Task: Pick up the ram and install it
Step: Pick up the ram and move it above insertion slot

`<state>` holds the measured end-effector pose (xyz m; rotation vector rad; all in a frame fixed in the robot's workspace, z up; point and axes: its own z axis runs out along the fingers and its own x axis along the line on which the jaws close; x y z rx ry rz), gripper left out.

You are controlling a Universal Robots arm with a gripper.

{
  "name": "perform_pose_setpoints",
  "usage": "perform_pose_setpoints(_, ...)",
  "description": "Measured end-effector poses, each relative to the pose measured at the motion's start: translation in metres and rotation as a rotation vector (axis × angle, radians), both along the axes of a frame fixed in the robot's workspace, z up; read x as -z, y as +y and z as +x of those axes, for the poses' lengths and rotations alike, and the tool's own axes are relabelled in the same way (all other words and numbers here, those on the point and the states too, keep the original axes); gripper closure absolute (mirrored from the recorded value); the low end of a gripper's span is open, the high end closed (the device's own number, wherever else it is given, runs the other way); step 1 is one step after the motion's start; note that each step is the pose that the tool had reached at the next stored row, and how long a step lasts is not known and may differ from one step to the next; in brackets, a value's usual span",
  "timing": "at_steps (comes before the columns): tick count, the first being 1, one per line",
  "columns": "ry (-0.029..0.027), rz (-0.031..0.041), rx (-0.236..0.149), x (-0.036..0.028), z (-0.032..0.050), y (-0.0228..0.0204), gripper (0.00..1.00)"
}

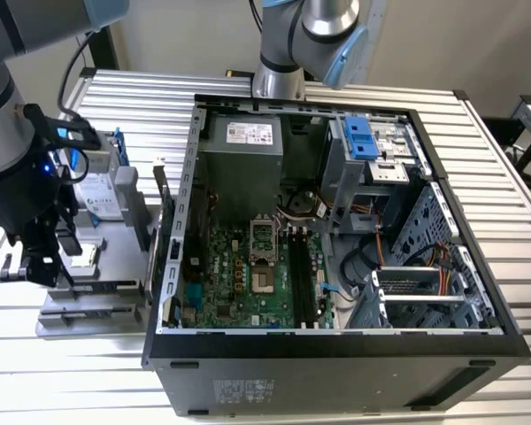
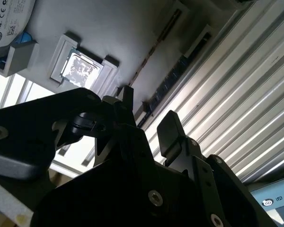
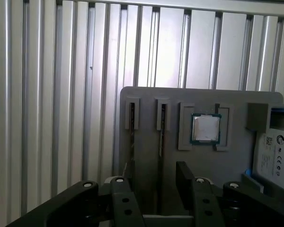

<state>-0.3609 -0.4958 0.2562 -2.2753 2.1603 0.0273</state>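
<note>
- Two long, thin, dark ram strips, one in each of two slots.
- One small square silver chip.
- One silver hard drive in a blue frame, at the exterior view's left.
- One flat grey plastic holder carrying those four parts.
- One open black computer case at the exterior view's centre, with one green motherboard inside.
- One black hand with two fingers.
- One silver ribbed tabletop.
</note>
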Motion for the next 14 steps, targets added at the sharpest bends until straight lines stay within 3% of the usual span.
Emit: perform_pose_setpoints(14,-0.0001,0.0000,0.000,0.0079,0.0000,0.0000,0.00)
